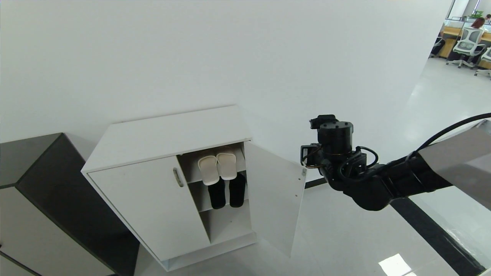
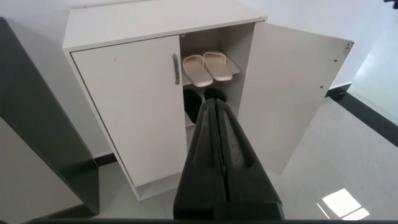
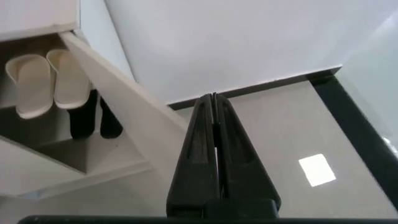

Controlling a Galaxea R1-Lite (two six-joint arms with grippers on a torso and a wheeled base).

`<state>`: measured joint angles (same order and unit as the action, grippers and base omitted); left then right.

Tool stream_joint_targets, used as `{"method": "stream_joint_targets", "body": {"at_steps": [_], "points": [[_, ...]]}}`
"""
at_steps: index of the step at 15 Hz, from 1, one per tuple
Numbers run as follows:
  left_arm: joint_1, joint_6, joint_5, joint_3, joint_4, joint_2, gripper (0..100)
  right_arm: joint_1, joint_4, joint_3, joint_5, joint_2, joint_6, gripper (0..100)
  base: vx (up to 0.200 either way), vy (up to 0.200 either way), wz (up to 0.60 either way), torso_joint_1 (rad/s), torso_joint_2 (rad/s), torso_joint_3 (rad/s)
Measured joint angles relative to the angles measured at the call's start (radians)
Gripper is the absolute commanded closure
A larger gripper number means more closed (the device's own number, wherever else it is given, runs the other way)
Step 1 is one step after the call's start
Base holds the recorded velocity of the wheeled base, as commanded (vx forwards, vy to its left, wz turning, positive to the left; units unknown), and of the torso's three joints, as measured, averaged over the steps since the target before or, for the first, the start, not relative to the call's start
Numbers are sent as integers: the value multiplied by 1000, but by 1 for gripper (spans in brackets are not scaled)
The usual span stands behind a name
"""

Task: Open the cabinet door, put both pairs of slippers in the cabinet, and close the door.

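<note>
A white cabinet [image 1: 165, 132] stands against the wall with its left door [image 1: 153, 207] closed and its right door [image 1: 274, 199] swung open. A white pair of slippers [image 1: 217, 168] lies on the upper shelf, a black pair [image 1: 227, 193] on the shelf below. My right gripper [image 3: 214, 99] is shut and empty, just beyond the open door's [image 3: 124, 93] outer edge; its arm [image 1: 383, 184] comes in from the right. My left gripper [image 2: 216, 104] is shut and empty, held some way in front of the cabinet opening, below the white slippers [image 2: 210, 67].
A dark grey unit [image 1: 38, 191] stands close on the cabinet's left. A black stripe [image 1: 429, 230] crosses the glossy floor at the right. Open floor lies in front of the cabinet. Office chairs [image 1: 468, 42] stand far off at the right.
</note>
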<state>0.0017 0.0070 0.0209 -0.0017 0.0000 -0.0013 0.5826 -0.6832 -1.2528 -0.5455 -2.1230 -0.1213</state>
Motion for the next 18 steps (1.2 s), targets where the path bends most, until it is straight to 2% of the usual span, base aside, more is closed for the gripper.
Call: {"method": "stream_joint_targets", "body": {"at_steps": [7,18], "points": [[0,-1,-1,0,0,0,100,-75,1,-146,55,-180,-13,100,0,0,0,0,0,0],[0,-1,-1,0,0,0,100,-65,-1,-166,63,-258,-15,100,0,0,0,0,0,0]]}}
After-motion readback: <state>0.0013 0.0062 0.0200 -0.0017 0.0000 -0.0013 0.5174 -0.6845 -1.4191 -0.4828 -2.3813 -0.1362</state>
